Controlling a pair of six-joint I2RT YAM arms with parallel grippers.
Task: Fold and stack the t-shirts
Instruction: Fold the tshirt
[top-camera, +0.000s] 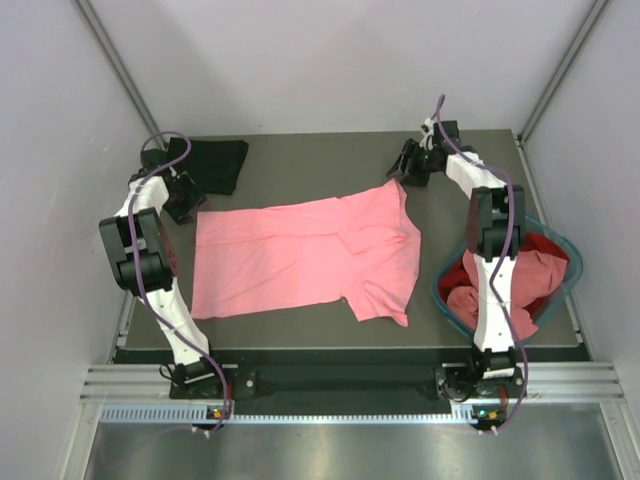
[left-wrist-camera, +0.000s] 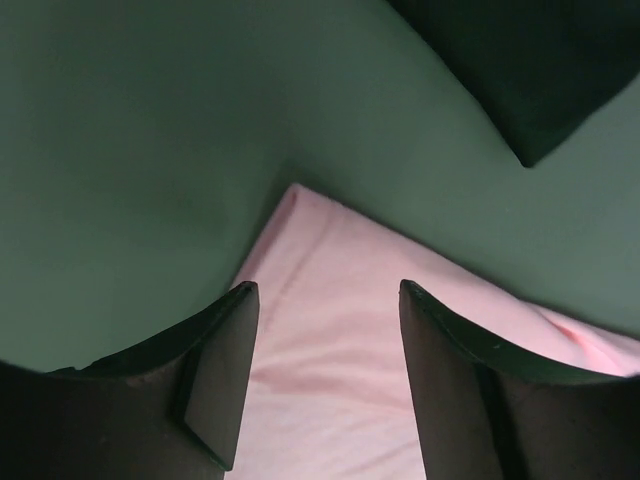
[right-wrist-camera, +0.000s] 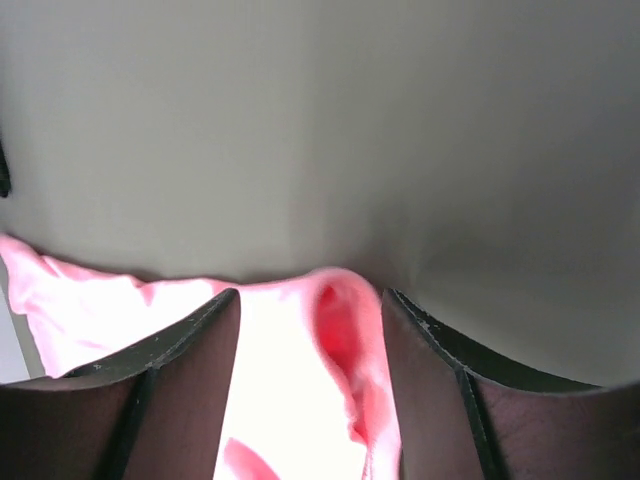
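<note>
Lying folded at the far left corner of the tabletop (top-camera: 300, 165) is a black t-shirt (top-camera: 218, 165). Just beside it, the left fingers (top-camera: 187, 205) stand apart and empty over the far left corner of the salmon pink t-shirt (top-camera: 300, 255), which is spread flat across the middle. The right fingers (top-camera: 403, 170) are parted too, over its far right edge, gripping nothing. Crumpled red t-shirts (top-camera: 530, 275) fill the teal basket (top-camera: 440, 295) at the right.
</note>
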